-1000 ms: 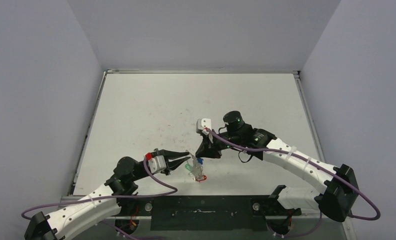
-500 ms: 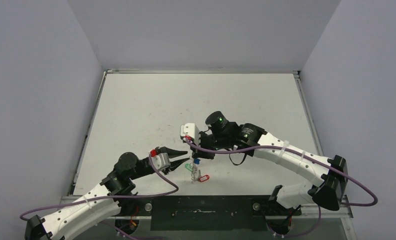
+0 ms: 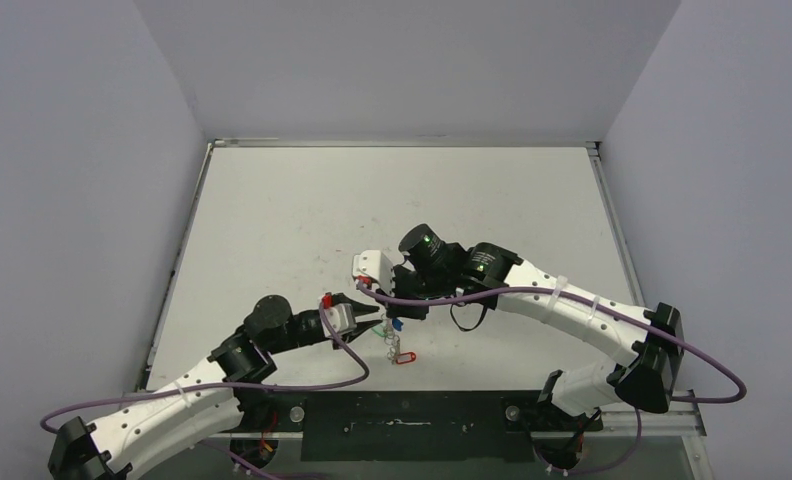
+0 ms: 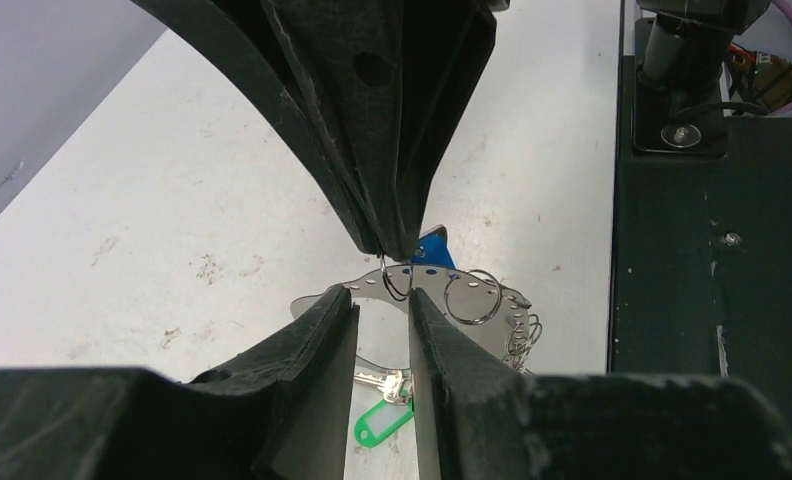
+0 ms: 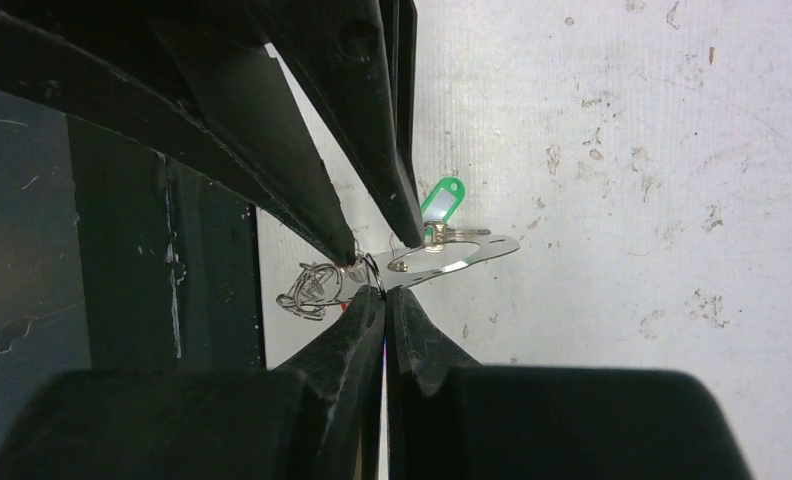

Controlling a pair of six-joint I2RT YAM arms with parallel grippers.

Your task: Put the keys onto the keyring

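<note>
While right gripper (image 5: 384, 297) clamps a wire loop (image 4: 396, 282), close the slightly parted left gripper (image 4: 382, 308) squarely on keyring (image 5: 457, 256).

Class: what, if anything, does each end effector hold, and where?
Right end effector pinches the keyring by a small wire loop on its rim. Left end effector is open, gripping nothing.

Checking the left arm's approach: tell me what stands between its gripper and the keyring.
Nothing visible does. The left gripper has its fingers apart, with the rim of the keyring showing through the gap. The right gripper, shut on a wire loop at that rim, faces it closely from the opposite side.
</note>
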